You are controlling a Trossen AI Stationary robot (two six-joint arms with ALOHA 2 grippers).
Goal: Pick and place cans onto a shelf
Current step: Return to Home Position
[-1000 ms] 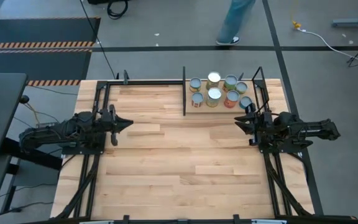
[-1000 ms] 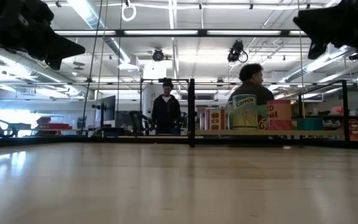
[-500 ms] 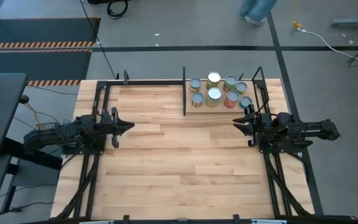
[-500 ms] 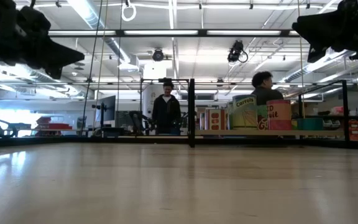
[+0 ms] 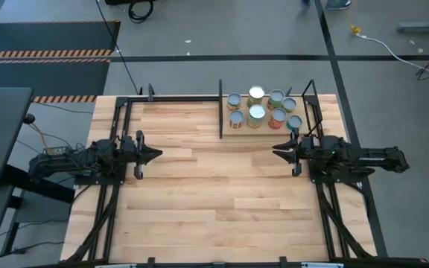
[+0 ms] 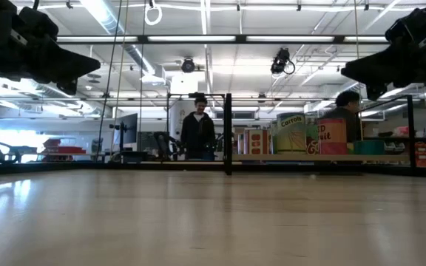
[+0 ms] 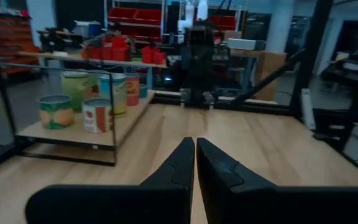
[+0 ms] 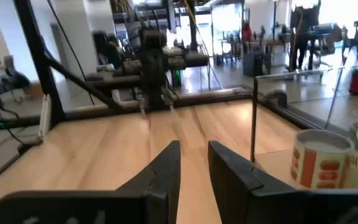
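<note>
The plank surface [image 5: 214, 208] spreads wide between my two arms, and I see no can left on it. My right arm [image 5: 348, 156] has drawn off from the shelf over the last second. Its tool was close by the nearest can and now sits a little farther out over the surface, clear of the black uprights. My left arm [image 5: 73, 164] has barely shifted and lies along its own side, well apart from the shelf. I read this as the retreat to rest. With nothing waiting to be picked, the placing looks finished.

The shelf [image 7: 132, 115] stands at the far edge of the surface, toward my right side. I count eight cans [image 5: 256, 112], and all of them stand on its board in a close cluster. Each one is upright, its long axis vertical, with the silvery lid facing the ceiling and the label facing out sideways. None that I can see is tilted or lying down.

My right tool [image 8: 193, 155] holds nothing. Its fingers are narrowly parted, with wood showing between them, and it points across the surface toward my left arm. My left tool [image 7: 195, 149] is empty too, its fingers pressed together tip to tip, and it points back the other way.
</note>
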